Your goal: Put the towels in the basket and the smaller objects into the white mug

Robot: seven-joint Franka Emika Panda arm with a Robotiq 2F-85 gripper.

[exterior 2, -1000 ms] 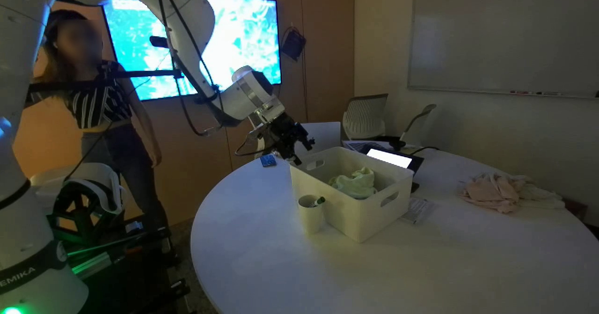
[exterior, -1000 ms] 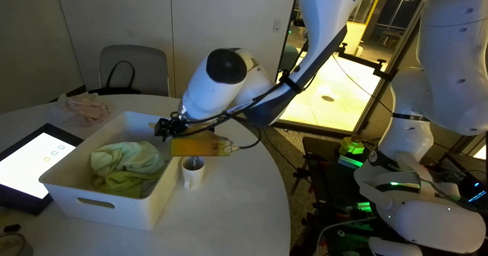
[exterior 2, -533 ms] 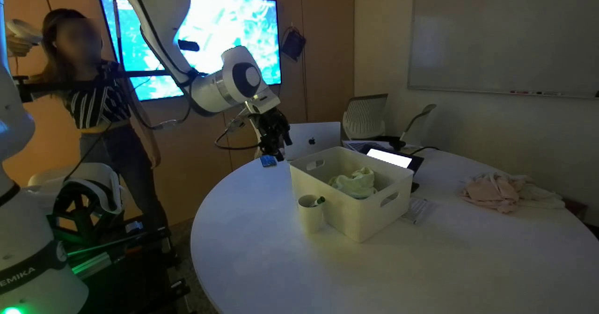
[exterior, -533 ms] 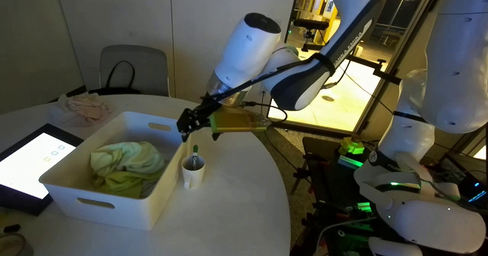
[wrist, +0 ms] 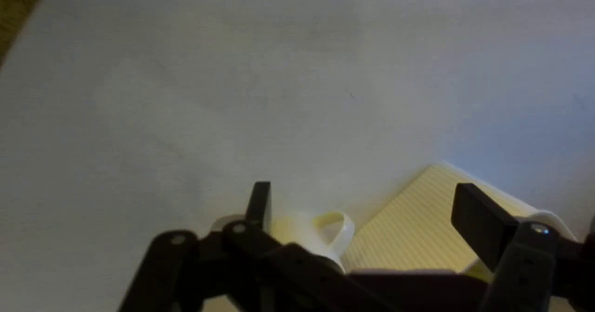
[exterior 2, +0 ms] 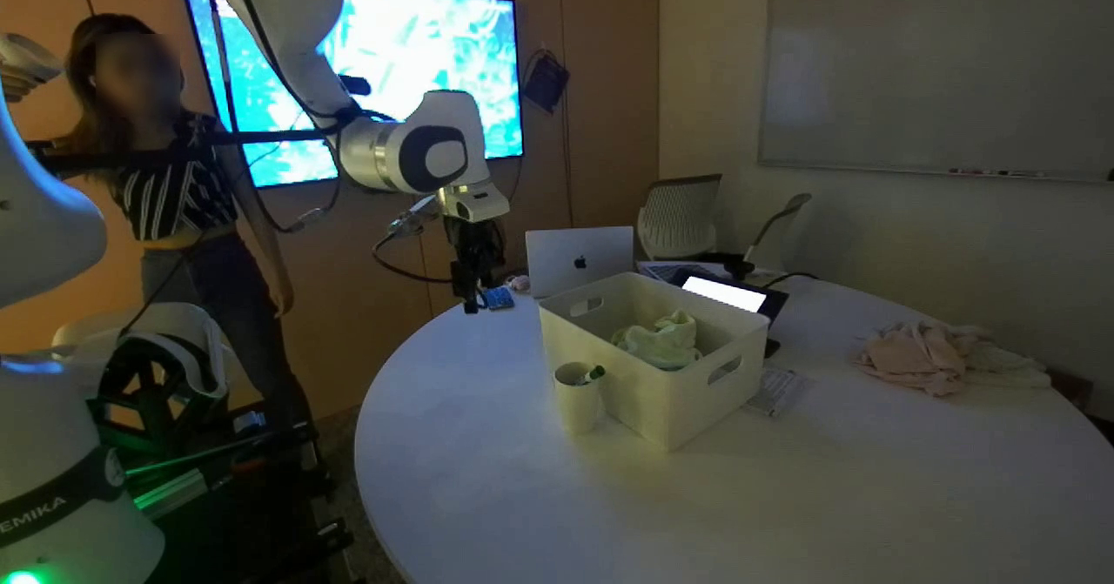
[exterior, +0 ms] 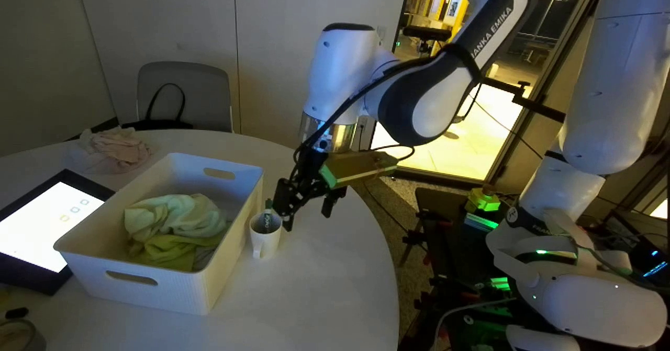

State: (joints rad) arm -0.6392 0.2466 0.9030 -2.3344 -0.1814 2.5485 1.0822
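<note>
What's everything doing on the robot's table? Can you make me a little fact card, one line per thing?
Gripper: open, holding nothing, above the table
Basket: white, on the table
Towels: yellow-green and paler, bunched inside the basket; how many, I can't tell
White mug: upright, close beside the basket
Pen: green-ended, leaning in the mug
Pinkish cloth: outside the basket
Tablet: lit up, across the basket from the mug

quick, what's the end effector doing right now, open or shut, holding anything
Black two-fingered end effector: open, holding nothing.

The table (exterior: pixel 319 288) bears basket (exterior: pixel 141 294), mug (exterior: pixel 265 245), tablet (exterior: pixel 44 225), laptop (exterior 2: pixel 557 262)
</note>
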